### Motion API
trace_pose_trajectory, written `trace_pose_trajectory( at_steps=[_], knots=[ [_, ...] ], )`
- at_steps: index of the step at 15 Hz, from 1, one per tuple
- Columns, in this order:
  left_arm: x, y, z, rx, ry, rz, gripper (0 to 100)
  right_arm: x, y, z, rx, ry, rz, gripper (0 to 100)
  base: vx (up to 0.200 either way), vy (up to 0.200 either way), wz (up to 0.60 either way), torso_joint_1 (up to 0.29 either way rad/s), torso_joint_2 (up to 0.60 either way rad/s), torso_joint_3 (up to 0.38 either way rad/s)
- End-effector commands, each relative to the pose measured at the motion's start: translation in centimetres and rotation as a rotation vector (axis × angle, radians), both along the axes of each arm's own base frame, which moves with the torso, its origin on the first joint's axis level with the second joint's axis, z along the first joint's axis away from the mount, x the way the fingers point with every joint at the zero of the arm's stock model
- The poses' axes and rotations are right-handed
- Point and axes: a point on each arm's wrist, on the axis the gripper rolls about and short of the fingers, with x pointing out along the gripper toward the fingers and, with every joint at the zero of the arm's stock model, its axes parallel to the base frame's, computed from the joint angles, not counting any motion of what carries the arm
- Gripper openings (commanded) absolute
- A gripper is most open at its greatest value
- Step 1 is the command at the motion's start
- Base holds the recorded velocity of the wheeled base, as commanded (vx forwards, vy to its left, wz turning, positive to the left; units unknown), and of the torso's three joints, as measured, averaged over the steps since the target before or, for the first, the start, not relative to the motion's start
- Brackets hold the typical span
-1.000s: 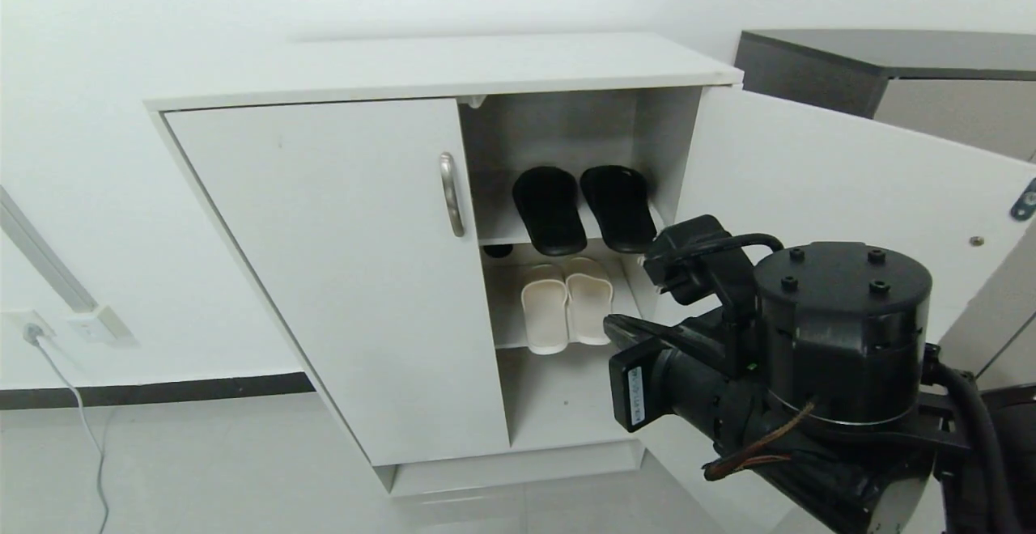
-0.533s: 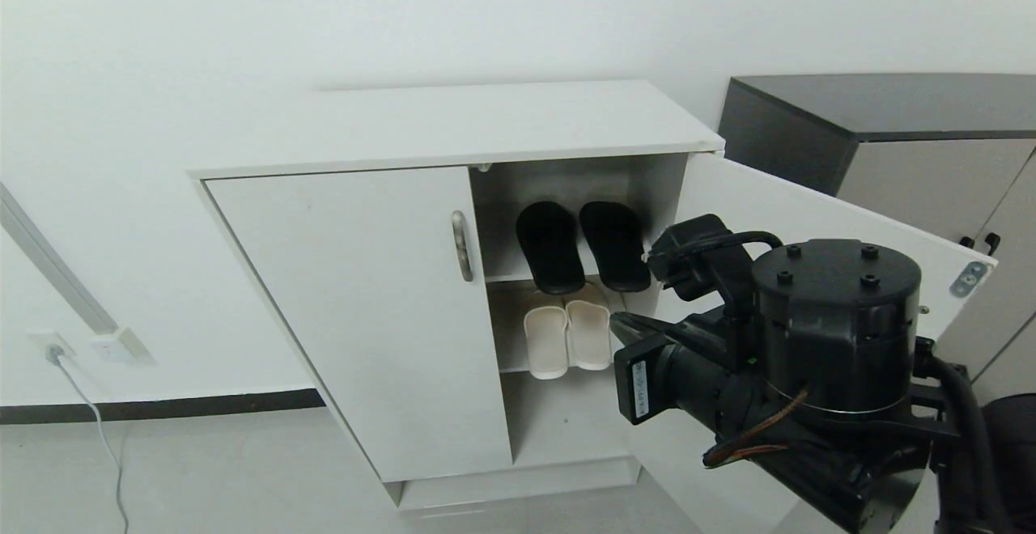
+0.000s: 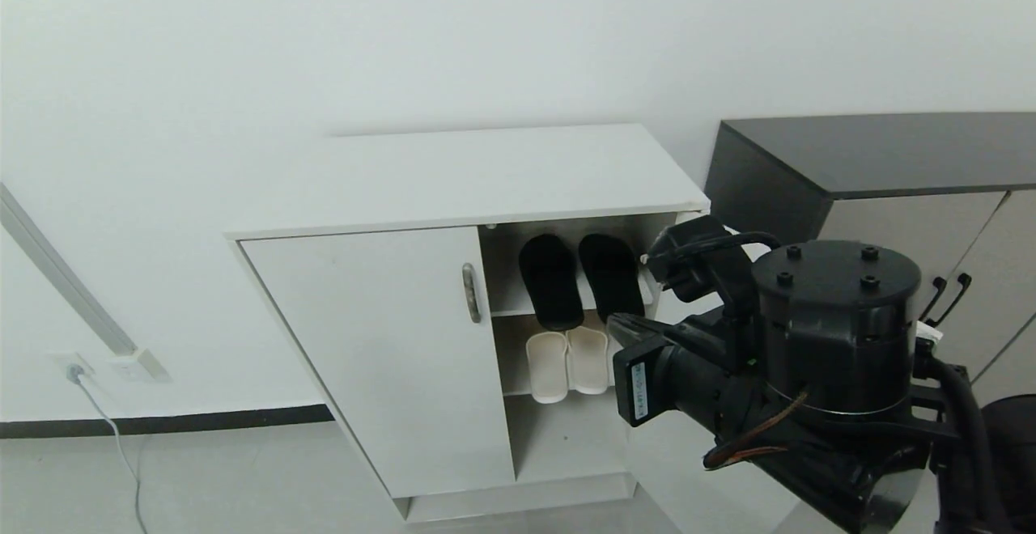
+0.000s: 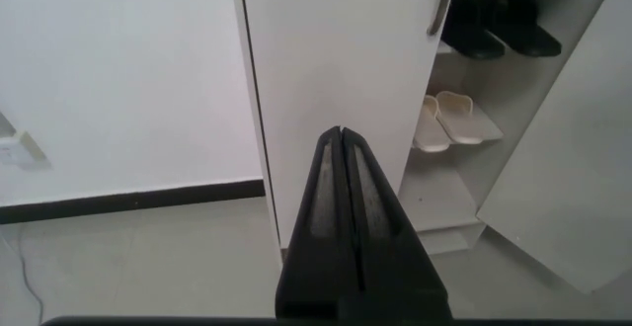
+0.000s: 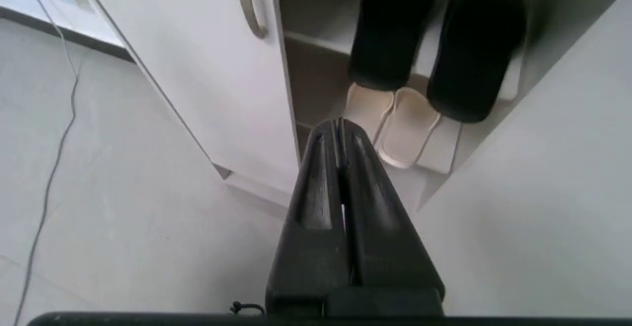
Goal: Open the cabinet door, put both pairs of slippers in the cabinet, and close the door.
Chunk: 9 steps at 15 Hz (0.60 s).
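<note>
Black slippers (image 3: 581,279) on cabinet (image 3: 486,178) upper shelf; white slippers (image 3: 566,364) on shelf beneath. Right door (image 5: 553,198) stands open. Judged rigid, light, hinged: push outer face near free edge. Left gripper (image 4: 341,133), right gripper (image 5: 339,126): fingers pressed together, empty.

White cabinet (image 3: 486,178) with its right door (image 4: 568,193) swung open and left door (image 3: 388,348) shut. Black slippers (image 3: 552,281) lie side by side on the upper shelf (image 3: 503,309). White slippers (image 3: 549,366) lie on the shelf beneath (image 3: 518,391).

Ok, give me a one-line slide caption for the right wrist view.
Shut right gripper before the open cabinet, black slippers shelved above cream slippers.
</note>
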Motion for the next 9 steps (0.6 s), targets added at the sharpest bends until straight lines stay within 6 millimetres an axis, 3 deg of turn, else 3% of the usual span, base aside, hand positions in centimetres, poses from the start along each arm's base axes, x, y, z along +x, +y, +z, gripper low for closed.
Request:
trace_pose_trajectory(
  at_steps=[1,9],
  knots=[
    [0.02,0.00,-0.03,0.000,0.002,0.000,0,-0.18,-0.24,0.08,0.012,0.008,0.033,0,0.000,0.000,0.00,0.203,-0.50,-0.305],
    [0.01,0.00,0.01,0.000,0.001,0.000,0,-0.17,-1.13,0.31,0.055,0.000,0.109,0,0.000,0.000,0.00,0.230,-0.55,-0.320]
  ],
)
